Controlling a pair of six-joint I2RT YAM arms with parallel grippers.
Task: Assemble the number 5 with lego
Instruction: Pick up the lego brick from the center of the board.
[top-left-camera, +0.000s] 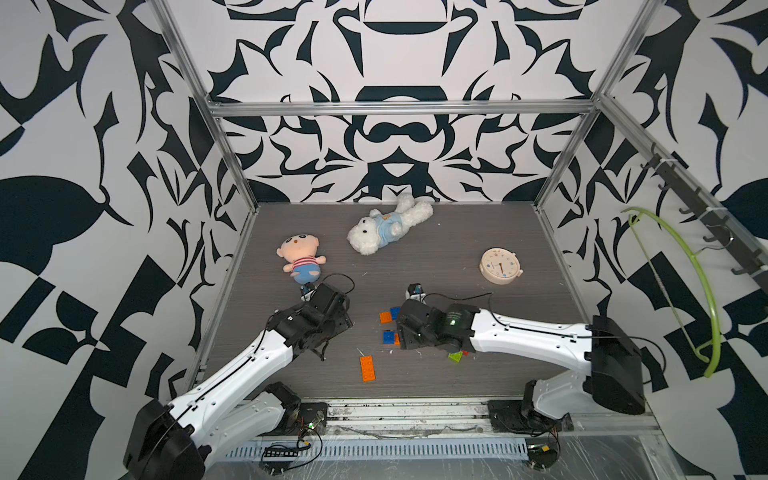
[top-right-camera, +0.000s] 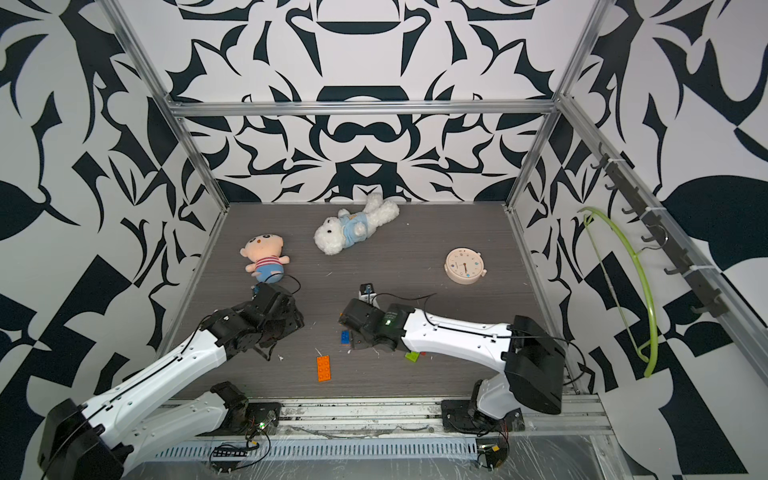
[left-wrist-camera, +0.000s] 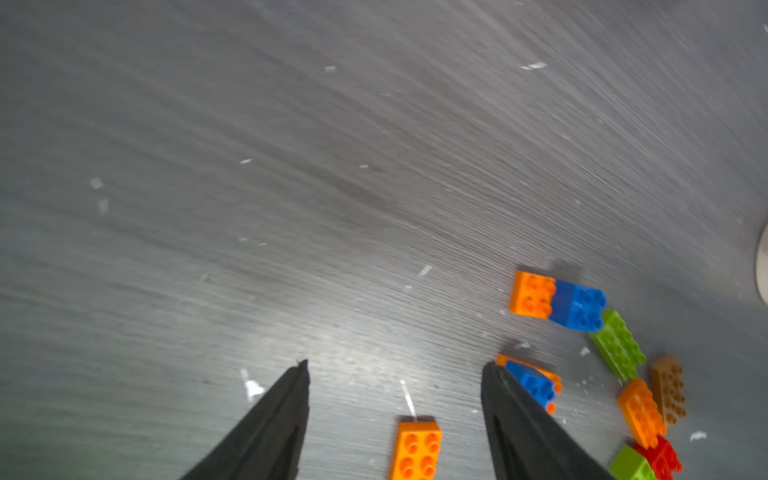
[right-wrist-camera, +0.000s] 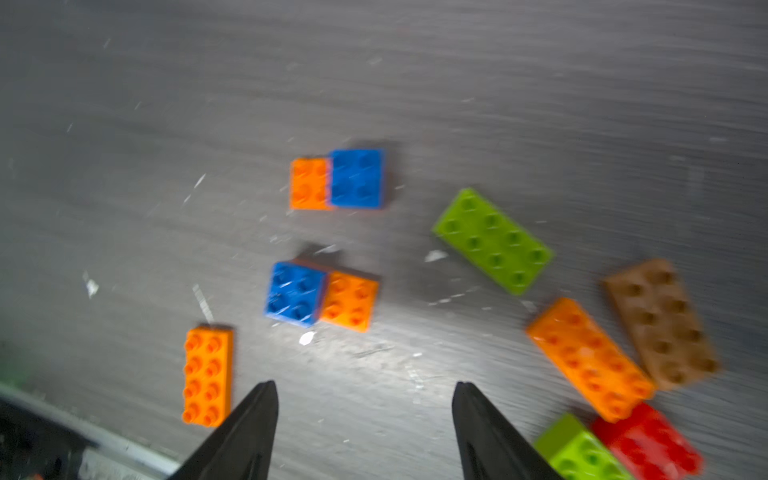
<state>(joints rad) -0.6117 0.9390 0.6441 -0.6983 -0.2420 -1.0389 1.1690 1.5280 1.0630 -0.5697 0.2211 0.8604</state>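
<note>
Over the grey table (top-left-camera: 457, 249), my left gripper (left-wrist-camera: 397, 368) and right gripper (right-wrist-camera: 365, 386) both hang with jaws apart, clamping nothing, and the lego (top-left-camera: 368, 368) lies loose on it by my right gripper: two orange bricks, two green bricks, a red brick, a tan brick (right-wrist-camera: 660, 324), then two blue-orange pairs (right-wrist-camera: 336, 183) (right-wrist-camera: 322, 299).

The table (top-left-camera: 457, 249) is showing a grey wood-grain face, mostly matt, and it is catching a pale sheen in the wrist views (white flecks are dotting it too). The bricks (right-wrist-camera: 208, 376) are gleaming as hard, smooth plastic, studs and all. The left gripper (left-wrist-camera: 395, 363) is wearing matt black fingers (left-wrist-camera: 270, 428), dull and giving off no shine. The teddy bear (top-left-camera: 384, 230) is looking fluffy, in curly white plush with a soft blue cloth top; the doll (top-left-camera: 300, 257) is looking smoother, in plain cloth. The clock (top-left-camera: 500, 266) is shining as smooth beige plastic. The frame rails (top-left-camera: 399, 108) are glinting as brushed metal.
</note>
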